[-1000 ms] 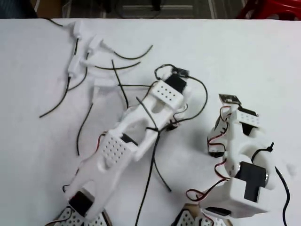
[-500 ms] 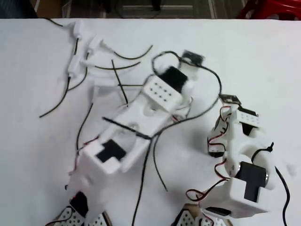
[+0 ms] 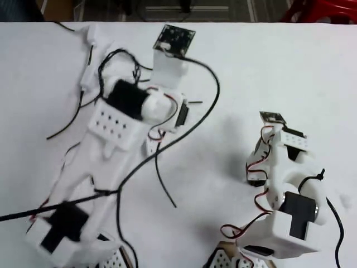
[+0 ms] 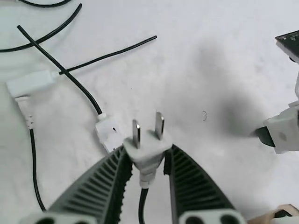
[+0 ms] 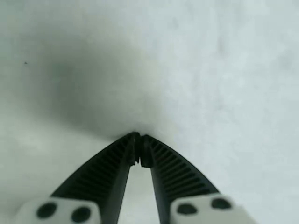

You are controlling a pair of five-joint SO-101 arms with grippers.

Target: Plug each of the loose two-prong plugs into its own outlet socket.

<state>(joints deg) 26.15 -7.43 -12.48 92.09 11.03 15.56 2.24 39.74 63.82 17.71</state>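
My left gripper (image 4: 147,151) is shut on a white two-prong plug (image 4: 147,145), its two metal prongs pointing away from the fingers above the white table. The plug's black cable (image 3: 165,187) hangs down from the raised left arm (image 3: 120,120) and trails onto the table. Just beyond the held plug, a small white connector (image 4: 106,132) with a black lead lies on the table, and another white plug body (image 4: 30,83) lies farther off. My right gripper (image 5: 139,148) is shut with nothing in it, close over bare table. The right arm (image 3: 284,184) sits folded at the right.
More white plug pieces (image 3: 87,80) with loose black leads (image 3: 62,127) lie at the table's far left. Part of the right arm (image 4: 281,135) shows beside the held plug. The table's far edge (image 3: 268,23) runs along the back.
The left arm has lifted and swung from the table's middle toward the far left, carrying the plug, and its dangling cable has followed. The right arm has kept still.
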